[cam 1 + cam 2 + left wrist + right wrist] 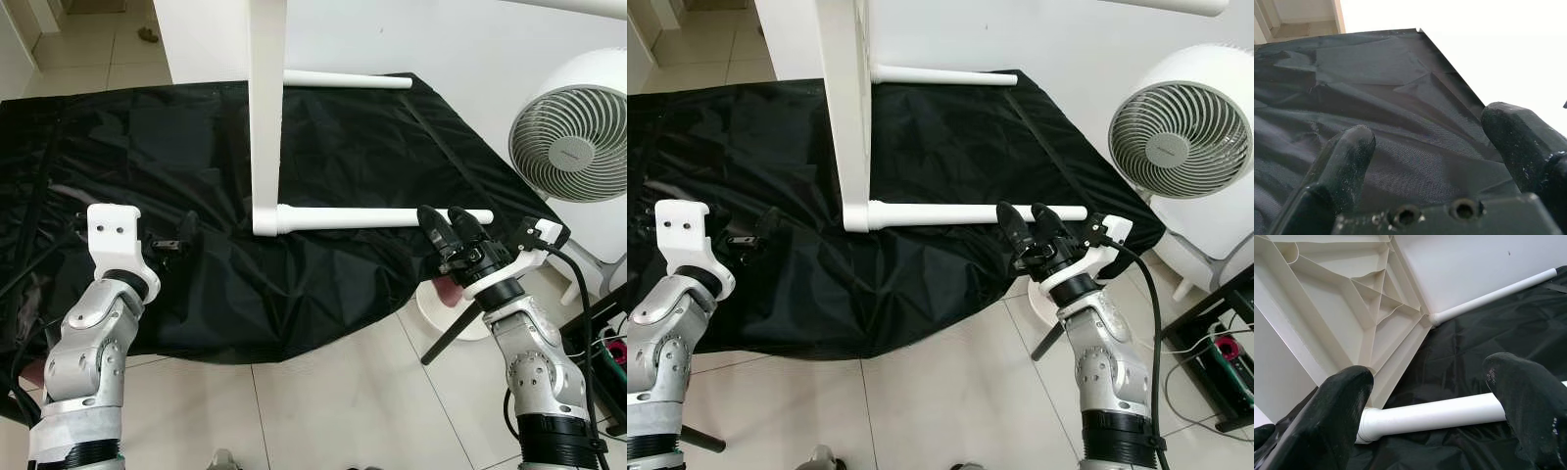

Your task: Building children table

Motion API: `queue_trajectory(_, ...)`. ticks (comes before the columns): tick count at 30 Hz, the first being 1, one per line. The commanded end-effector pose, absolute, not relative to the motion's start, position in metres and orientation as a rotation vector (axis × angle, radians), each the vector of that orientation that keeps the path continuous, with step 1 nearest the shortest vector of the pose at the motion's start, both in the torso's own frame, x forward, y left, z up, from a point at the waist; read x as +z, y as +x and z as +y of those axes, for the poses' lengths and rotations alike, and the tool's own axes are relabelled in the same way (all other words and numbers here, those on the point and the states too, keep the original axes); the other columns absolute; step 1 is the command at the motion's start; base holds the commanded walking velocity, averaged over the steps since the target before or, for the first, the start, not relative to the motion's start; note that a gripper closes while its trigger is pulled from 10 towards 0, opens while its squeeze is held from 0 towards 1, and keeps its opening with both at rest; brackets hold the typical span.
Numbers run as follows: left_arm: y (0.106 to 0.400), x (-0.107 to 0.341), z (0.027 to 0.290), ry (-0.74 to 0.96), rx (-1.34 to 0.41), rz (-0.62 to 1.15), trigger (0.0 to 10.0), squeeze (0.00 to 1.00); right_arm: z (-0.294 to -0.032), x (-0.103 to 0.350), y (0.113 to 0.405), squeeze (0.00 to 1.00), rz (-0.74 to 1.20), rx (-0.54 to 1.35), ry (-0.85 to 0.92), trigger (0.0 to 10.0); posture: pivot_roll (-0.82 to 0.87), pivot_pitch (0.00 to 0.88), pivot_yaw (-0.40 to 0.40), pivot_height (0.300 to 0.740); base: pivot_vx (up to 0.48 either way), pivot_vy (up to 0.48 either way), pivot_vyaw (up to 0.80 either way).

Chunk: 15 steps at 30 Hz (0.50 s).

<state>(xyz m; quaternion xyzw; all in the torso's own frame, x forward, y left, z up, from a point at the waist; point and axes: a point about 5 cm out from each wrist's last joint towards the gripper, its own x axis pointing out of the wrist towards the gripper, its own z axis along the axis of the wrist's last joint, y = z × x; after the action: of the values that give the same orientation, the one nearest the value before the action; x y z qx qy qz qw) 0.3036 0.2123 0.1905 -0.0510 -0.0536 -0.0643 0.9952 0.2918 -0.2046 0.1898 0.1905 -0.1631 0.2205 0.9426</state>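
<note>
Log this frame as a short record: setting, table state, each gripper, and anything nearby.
setting: black sheet spread over a table on a tiled floor
table: white tabletop standing on its edge on the sheet, two white legs attached and lying level
near leg: pointing toward the robot's right
far leg: pointing the same way
right gripper: open, fingers both over the near leg, not closed on it
left gripper: open, over bare sheet, holding nothing
nearby: white fan on the robot's right
</note>
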Motion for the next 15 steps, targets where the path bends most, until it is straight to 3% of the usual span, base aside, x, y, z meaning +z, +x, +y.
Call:
queue_trajectory(1,0.3019,0.1914,0.2147,-0.100,-0.117,-0.111,10.0,0.00,-0.2101,0.1904,0.2922,0.00,-0.336,0.437,0.373,10.0,0.09,0.115,-0.041,0.740,0.000,0.000,0.00)
queue_trajectory(15,0.3032,0.1936,0.2145,-0.098,-0.118,-0.121,10.0,0.00,-0.2106,0.1923,0.2938,0.00,-0.346,0.434,0.373,10.0,0.09,0.108,-0.042,0.740,0.000,0.000,0.00)
